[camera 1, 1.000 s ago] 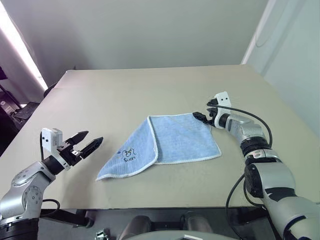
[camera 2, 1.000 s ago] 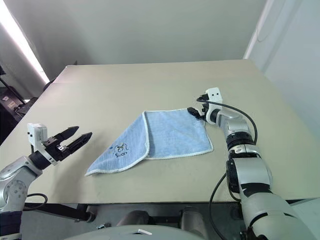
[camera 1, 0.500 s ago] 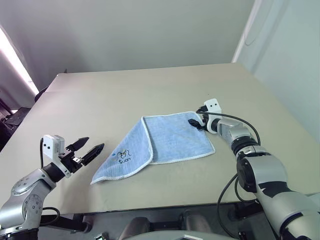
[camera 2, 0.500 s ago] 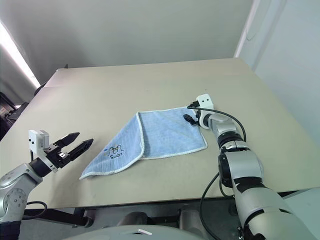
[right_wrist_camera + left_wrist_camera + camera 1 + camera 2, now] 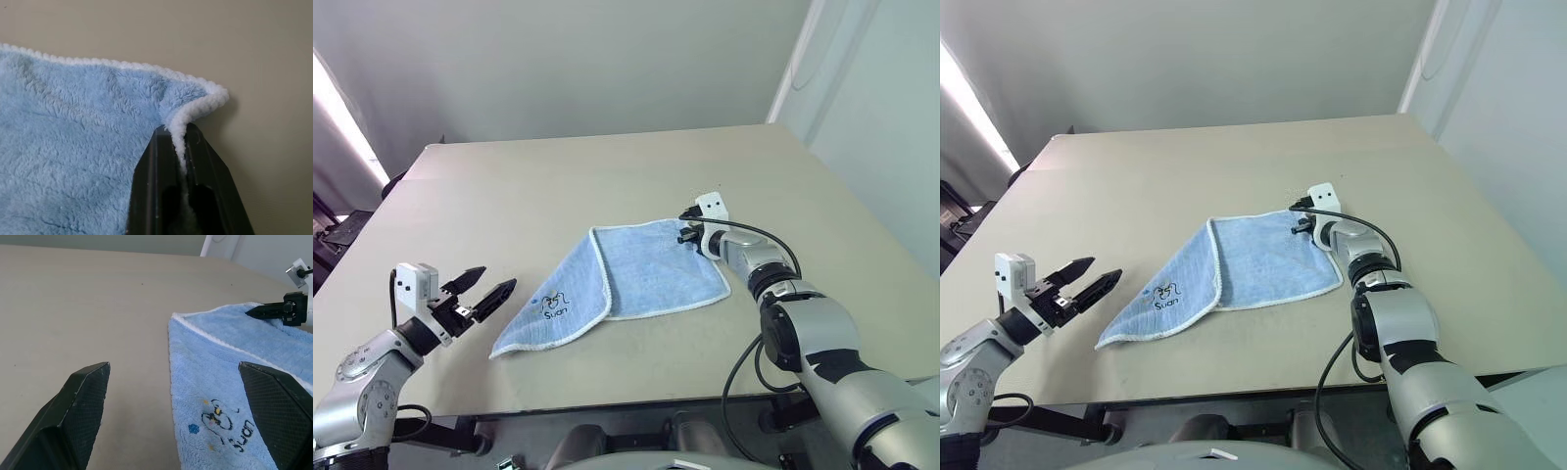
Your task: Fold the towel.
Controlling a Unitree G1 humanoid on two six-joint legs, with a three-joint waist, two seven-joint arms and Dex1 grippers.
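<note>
The light-blue towel [image 5: 626, 279] lies on the beige table [image 5: 558, 186], one corner folded over so its dark logo [image 5: 553, 305] faces up. The right end effector [image 5: 178, 147] pinches the towel's far white-edged corner between closed fingers. The left end effector [image 5: 484, 291] hovers with jaws spread, near the towel's logo corner without touching it.

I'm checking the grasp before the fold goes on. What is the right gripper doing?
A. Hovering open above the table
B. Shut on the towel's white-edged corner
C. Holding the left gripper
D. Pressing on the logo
B: the right wrist view shows the right gripper with its fingers closed on the white edging at a corner of the towel, far from the logo; the left gripper stands open, off the cloth.
</note>
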